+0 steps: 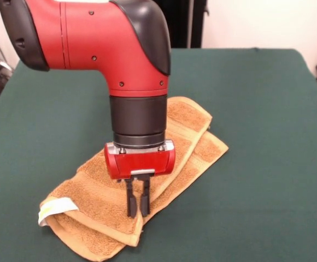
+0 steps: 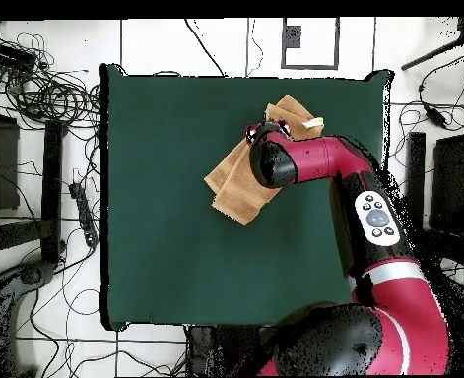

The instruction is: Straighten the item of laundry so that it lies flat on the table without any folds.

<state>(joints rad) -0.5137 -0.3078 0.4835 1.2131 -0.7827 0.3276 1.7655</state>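
End effector (image 1: 138, 210) (fingers nearly together, gripping the towel's edge) directly above folded towel (image 1: 93, 199), whose long axis runs lower-left to upper-right.

The table (image 1: 268, 164) is covered in dark green cloth, and only one thing lies directly on it: an orange-tan towel (image 1: 93, 204). The towel is folded over itself into a long strip of overlapping layers that runs diagonally, with paler woven bands along its length. A small white-yellow tag (image 1: 54, 209) sticks out at its near end. In the overhead view the towel (image 2: 237, 189) sits in the half of the table (image 2: 176, 256) away from the robot's base.
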